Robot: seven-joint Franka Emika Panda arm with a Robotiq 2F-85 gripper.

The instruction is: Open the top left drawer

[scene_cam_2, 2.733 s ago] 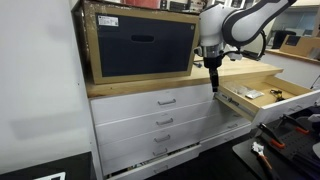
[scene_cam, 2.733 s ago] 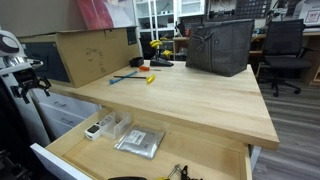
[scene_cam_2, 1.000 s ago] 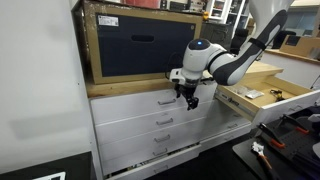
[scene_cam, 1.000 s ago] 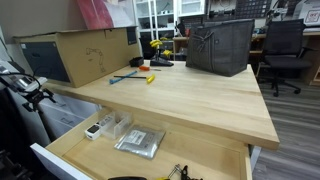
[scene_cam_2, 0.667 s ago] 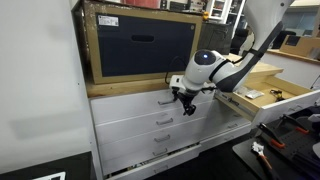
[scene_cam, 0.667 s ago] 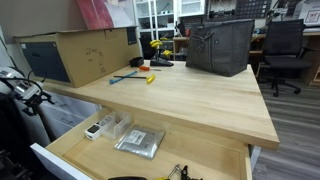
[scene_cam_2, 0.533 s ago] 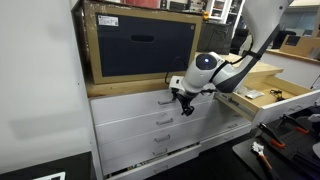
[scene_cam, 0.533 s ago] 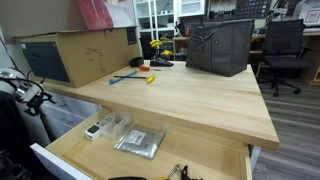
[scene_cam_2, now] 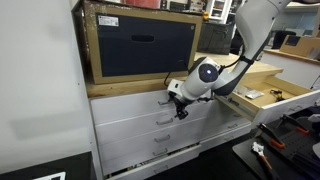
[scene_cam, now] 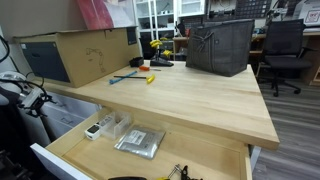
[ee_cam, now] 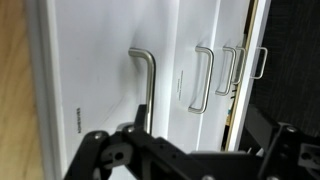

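In an exterior view, the gripper sits at the far left edge of the frame, below the level of the wooden bench top and in front of white drawer fronts. A cardboard box stands at the upper left, and a wide wood drawer is pulled out along the bottom with a silver packet inside.

In an exterior view taken from in front of the cabinet, the top left drawer is at centre frame, directly under the bench edge, and it is shut flush. The gripper is right at its handle.

In the wrist view, the drawer fronts run as upright strips with 5 handles in a row. The top left drawer is the strip at the left of the frame. Its handle lies by the left one of the 2 fingers, which are spread wide and clasp nothing.
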